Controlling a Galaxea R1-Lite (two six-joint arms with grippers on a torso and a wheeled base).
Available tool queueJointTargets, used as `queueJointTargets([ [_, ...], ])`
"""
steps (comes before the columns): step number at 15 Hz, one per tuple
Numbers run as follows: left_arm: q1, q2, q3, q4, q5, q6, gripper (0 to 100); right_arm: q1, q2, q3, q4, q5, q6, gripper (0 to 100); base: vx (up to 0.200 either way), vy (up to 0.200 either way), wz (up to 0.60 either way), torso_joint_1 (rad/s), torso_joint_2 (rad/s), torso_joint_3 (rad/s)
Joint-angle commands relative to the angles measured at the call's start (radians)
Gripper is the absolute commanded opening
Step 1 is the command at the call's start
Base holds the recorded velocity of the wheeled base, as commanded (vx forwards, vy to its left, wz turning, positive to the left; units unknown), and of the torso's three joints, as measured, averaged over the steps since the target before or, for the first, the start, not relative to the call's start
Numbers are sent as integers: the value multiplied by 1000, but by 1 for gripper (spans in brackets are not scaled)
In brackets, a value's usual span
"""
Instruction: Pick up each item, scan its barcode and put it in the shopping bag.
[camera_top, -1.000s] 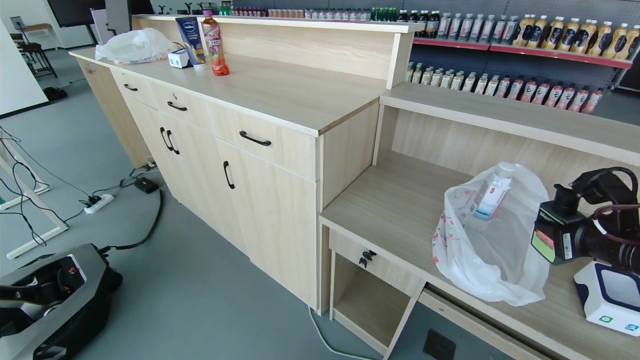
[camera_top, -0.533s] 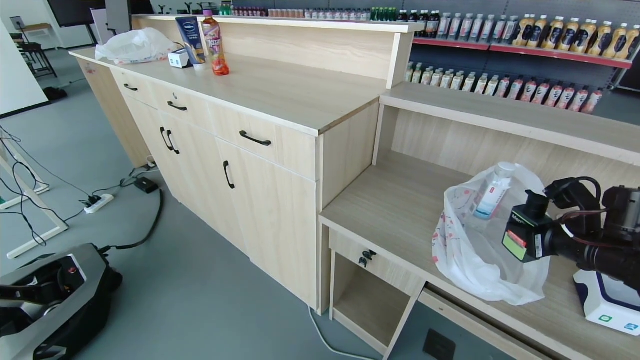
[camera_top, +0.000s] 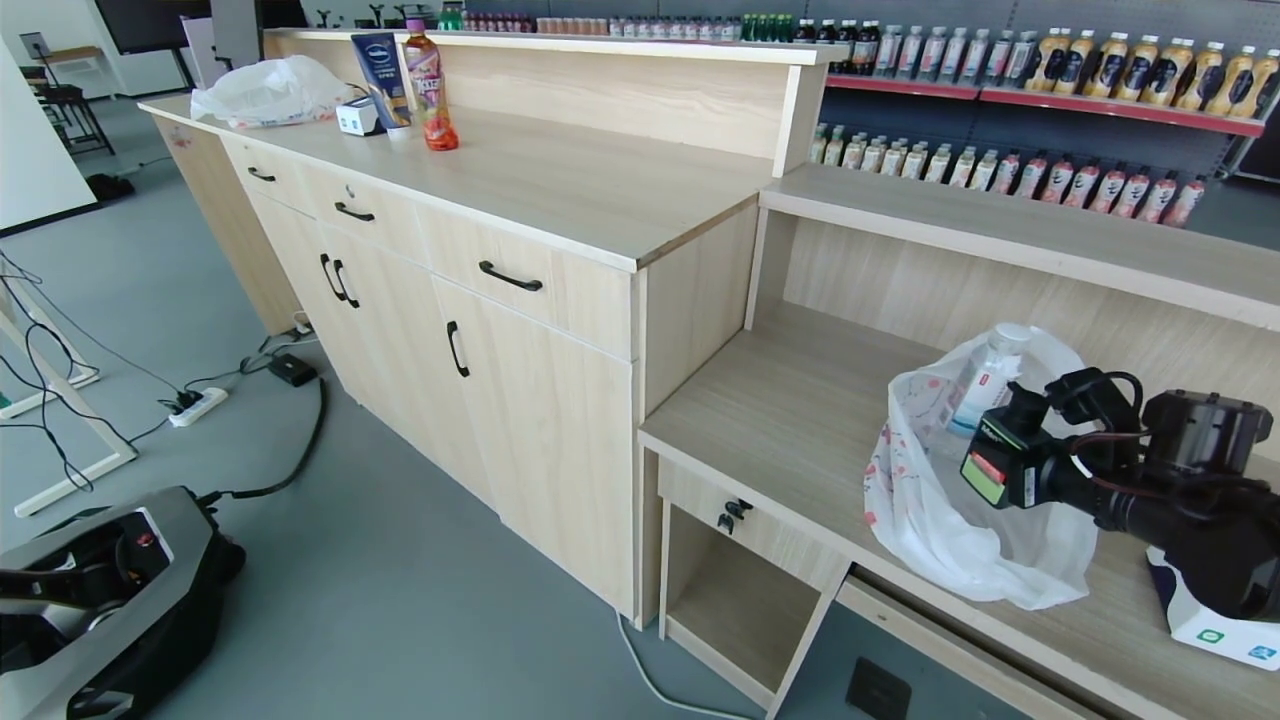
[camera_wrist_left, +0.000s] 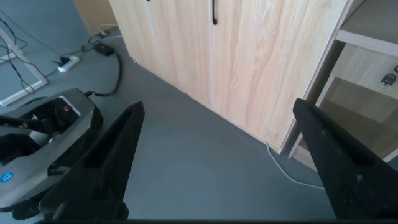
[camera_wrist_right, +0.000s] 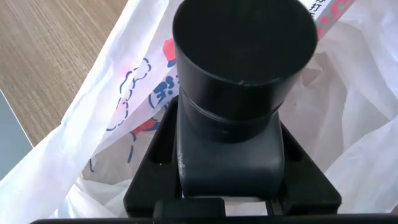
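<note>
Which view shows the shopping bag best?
The head view: the whole shopping bag sits on the counter. The right wrist view has a patch behind a black item; the left wrist view faces the floor.

i count two white plastic bags: one shopping bag (camera_top: 975, 545) and one far bag (camera_top: 265, 92). three loose bottles: one clear bottle (camera_top: 985, 385), one black bottle (camera_top: 1000, 466) and one orange drink bottle (camera_top: 430, 95). one blue tube (camera_top: 381, 68). two white scanners: a near scanner (camera_top: 1190, 620) and a far scanner (camera_top: 357, 118). the shelf bottles (camera_top: 1000, 168) are too many for me to count.
</note>
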Motion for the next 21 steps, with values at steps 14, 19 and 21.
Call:
queueJointTargets([
  [14, 0, 0, 0, 0, 0, 0, 100, -15, 173, -42, -82, 55, -2, 100, 0, 0, 0, 0, 0, 0],
  [19, 0, 0, 0, 0, 0, 0, 100, -22, 118, -53, -69, 103, 2, 100, 0, 0, 0, 0, 0, 0],
  [21, 0, 0, 0, 0, 0, 0, 100, -22, -20, -42, 2, 106, -5, 100, 0, 0, 0, 0, 0, 0],
])
